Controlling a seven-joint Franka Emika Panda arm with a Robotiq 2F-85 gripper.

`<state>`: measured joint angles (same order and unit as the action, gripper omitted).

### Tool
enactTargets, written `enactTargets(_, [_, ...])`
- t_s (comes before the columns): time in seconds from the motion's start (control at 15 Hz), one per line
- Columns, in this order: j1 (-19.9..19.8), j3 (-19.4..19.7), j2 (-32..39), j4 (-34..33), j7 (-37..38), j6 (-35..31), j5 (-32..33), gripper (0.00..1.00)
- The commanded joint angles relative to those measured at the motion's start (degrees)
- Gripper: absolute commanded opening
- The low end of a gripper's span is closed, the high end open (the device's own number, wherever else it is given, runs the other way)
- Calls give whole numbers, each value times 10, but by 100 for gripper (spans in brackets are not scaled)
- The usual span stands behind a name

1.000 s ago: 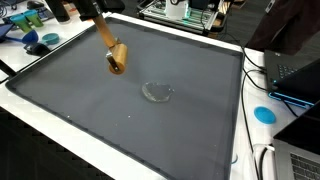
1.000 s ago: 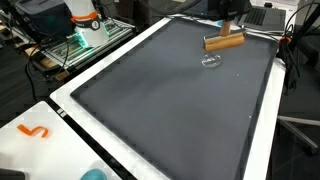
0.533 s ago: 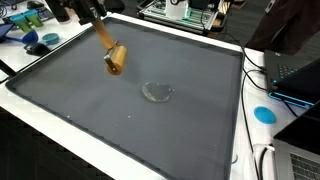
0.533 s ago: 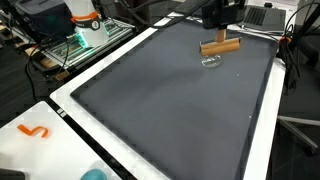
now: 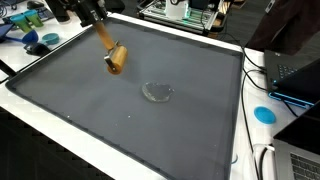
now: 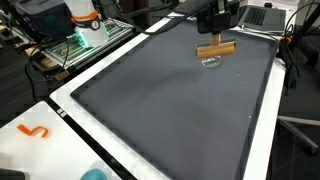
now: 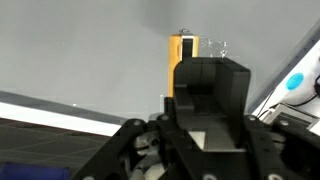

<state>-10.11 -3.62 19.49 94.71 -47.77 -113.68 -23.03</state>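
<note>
Gripper (image 6: 215,36) is over the far part of the dark grey mat (image 5: 140,135), clamped on a wooden roller (image 5: 112,52). The fingers are hidden, but the roller hangs w/ nothing else under it, so I judge the grip closed. In an exterior view the roller slopes down and away from the gripper, thicker end lowest. It's prob. pinched near the thin upper end, so the weight tips the heavy end toward the mat w/o touching it. From the opposite side it reads as a short bar (image 6: 215,49) crosswise below the black gripper body. A small clear piece (image 5: 157,92) lies flat on the mat, alone near the middle. One exterior view shows it well apart from the roller, while in another it sits just under the bar (image 6: 211,61). That mismatch fits a roller held up in the air, not resting beside it. In the wrist view the gripper body fills the centre and blocks the fingertips. A yellow-orange strip of roller (image 7: 177,50) shows past it, w/ the clear piece (image 7: 213,45) just beside it in frame. The mat is framed by the white table (image 5: 60,125), and clutter stays off the mat at the edges: blue disc (image 5: 264,114), laptop (image 5: 298,72), blue bowl (image 5: 48,40), orange squiggle (image 6: 33,131).
</note>
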Motion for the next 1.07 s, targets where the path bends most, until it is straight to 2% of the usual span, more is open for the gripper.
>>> enactTargets(0.0, [-6, 2, -24, 33, -20, -13, -25, 23])
enactTargets(1.0, [2, 4, -34, 67, -25, -40, -22, 23])
